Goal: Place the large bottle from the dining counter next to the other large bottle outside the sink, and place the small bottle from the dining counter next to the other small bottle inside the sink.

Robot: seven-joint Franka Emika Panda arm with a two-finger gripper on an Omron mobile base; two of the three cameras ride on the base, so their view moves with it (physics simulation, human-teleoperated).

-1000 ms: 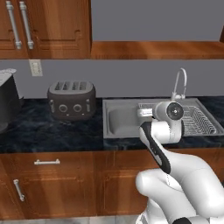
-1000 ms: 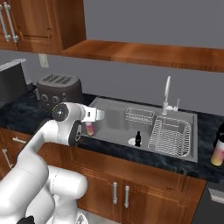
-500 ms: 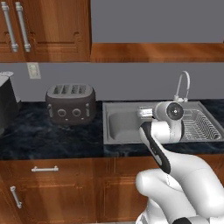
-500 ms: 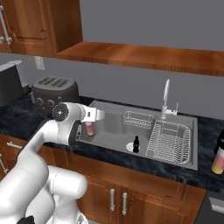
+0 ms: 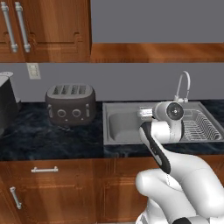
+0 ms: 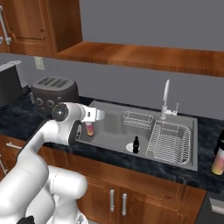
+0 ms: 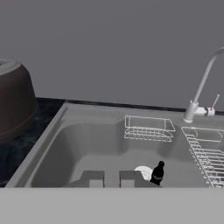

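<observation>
My gripper hovers over the left end of the sink, pointing across the basin, and it is holding a pink-and-yellow bottle. The bottle hangs just under the hand, half hidden by the forearm. It has the same colours as the large bottle standing on the counter right of the sink. A small dark bottle stands upright inside the sink by the drain. In the hand view the gripper faces the basin, and the small bottle is just to the right of it.
A wire dish rack fills the right half of the sink, and a small wire basket hangs on the back wall. The faucet rises behind the sink. A toaster sits on the dark counter to the left.
Both base views have shifted slightly, so the camera moved a little. The arm keeps its pose over the sink's left end, and the gripper keeps holding the bottle.
</observation>
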